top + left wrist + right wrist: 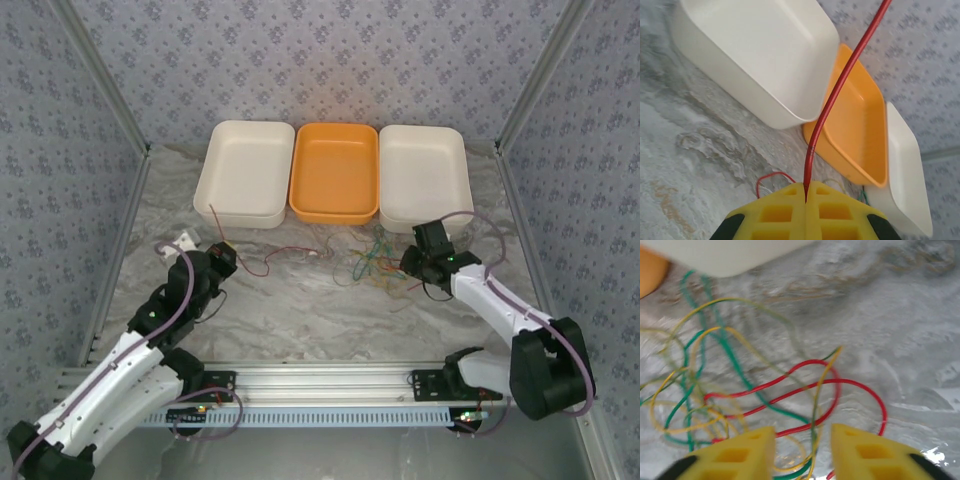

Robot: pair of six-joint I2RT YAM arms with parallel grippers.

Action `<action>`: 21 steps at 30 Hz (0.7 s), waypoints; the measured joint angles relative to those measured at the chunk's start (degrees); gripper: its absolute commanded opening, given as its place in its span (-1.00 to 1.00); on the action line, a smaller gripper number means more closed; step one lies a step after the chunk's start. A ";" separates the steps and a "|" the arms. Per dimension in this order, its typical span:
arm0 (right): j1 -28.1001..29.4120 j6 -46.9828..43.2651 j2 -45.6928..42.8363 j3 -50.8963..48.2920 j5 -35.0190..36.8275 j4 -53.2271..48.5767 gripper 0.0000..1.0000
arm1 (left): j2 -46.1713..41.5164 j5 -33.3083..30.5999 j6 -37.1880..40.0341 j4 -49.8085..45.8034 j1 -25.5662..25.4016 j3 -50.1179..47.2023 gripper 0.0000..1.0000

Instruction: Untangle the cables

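Our left gripper (806, 199) clamps one dark red cable (840, 85), which arcs upward stiffly; our right gripper (803, 445) hangs, jaws parted, over the tangle of cables (370, 262) near the orange tray (335, 170). We judge the wires light and springy, best pinched near a free end. Blur hides their crossings.

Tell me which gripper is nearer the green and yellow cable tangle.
Right. The right gripper is open at the right edge of the tangle; the left gripper, shut on a red cable, is well off to its left.
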 measured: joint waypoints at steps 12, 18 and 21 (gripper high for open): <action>20.41 18.60 -13.38 0.63 4.55 6.60 0.37 | -1.79 11.78 4.48 4.02 0.00 2.08 -1.00; 24.48 32.26 -1.68 -0.59 -0.35 20.50 0.70 | -2.16 15.96 5.57 8.07 0.00 3.48 -1.00; 27.23 40.52 2.12 -0.04 -1.31 25.09 0.77 | -2.19 17.05 6.23 9.55 0.00 4.33 -1.00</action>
